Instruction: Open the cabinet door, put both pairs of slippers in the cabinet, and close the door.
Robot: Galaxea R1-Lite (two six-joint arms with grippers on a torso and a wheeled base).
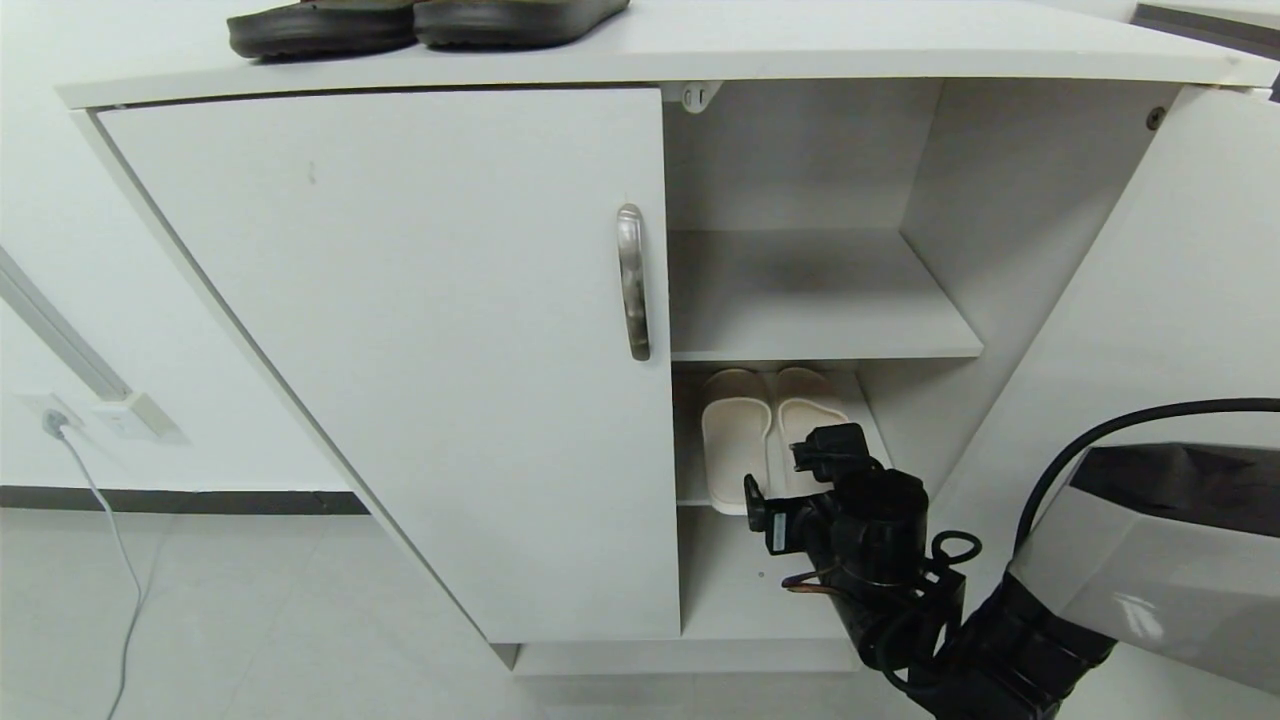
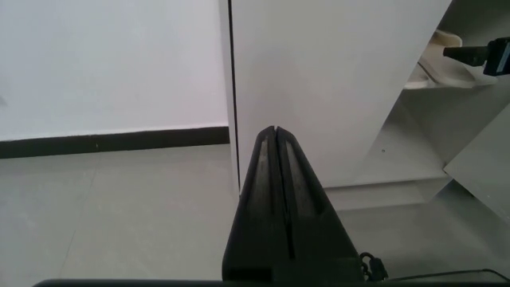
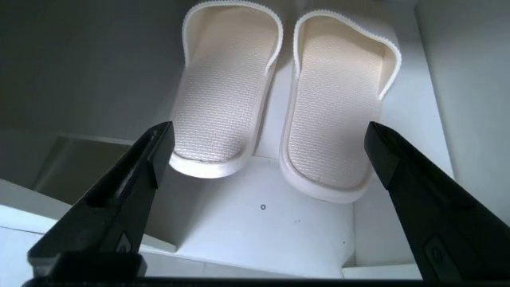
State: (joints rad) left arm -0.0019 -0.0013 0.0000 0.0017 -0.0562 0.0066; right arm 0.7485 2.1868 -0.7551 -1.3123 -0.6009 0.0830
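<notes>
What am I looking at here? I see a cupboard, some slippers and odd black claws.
These are three cameras on one two-armed robot. The wide picture comes from its head, looking down at a white cabinet whose right door is open and whose left door is closed. The other two pictures come from cameras on its wrists, so each shows that arm's own gripper, a two-fingered clamp. The right gripper is open and holds nothing. It sits in front of the lower shelf, where a pair of white slippers lies side by side. The left gripper is shut on nothing and points toward the cabinet. A pair of dark slippers sits on top of the cabinet.
</notes>
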